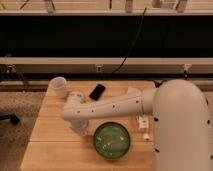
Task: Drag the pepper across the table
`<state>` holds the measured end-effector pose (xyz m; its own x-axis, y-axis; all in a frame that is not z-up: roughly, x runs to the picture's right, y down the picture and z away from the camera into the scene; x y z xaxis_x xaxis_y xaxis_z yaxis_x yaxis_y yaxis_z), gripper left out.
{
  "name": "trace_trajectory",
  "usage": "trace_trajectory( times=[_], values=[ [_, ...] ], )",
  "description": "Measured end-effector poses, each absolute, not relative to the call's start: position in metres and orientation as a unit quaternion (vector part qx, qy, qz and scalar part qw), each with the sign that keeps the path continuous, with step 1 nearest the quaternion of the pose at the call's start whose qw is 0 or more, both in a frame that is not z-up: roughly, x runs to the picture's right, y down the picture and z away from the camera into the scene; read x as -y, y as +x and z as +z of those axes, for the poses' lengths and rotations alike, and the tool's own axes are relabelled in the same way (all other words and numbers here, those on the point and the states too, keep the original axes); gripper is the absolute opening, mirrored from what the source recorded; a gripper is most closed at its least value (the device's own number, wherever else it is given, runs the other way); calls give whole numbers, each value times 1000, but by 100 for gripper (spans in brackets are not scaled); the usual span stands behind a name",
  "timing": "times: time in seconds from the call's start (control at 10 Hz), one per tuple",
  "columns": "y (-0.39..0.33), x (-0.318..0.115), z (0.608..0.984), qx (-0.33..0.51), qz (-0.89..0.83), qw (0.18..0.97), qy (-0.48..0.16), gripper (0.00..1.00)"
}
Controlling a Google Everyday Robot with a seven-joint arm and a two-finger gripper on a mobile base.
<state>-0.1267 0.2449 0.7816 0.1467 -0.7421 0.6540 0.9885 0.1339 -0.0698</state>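
My white arm (115,105) reaches from the right across the light wooden table (47,145) to its left half. The wrist bends down there, and the gripper (79,129) points at the tabletop just left of the green bowl (112,140). The gripper is shut. Its fingertips sit low against the wood, under the wrist. The pepper is hidden from this view, so I cannot tell whether anything is held.
A white cup (59,86) stands at the far left corner. A black phone (97,91) lies near the far edge, just behind the arm. A small white object (144,124) lies right of the bowl. My bulky arm base (180,130) covers the table's right side.
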Motion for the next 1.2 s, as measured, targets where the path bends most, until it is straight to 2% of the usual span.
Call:
trace_trajectory(
  times=[1.2],
  values=[
    [-70, -233, 781, 259, -586, 727, -248, 2]
  ],
)
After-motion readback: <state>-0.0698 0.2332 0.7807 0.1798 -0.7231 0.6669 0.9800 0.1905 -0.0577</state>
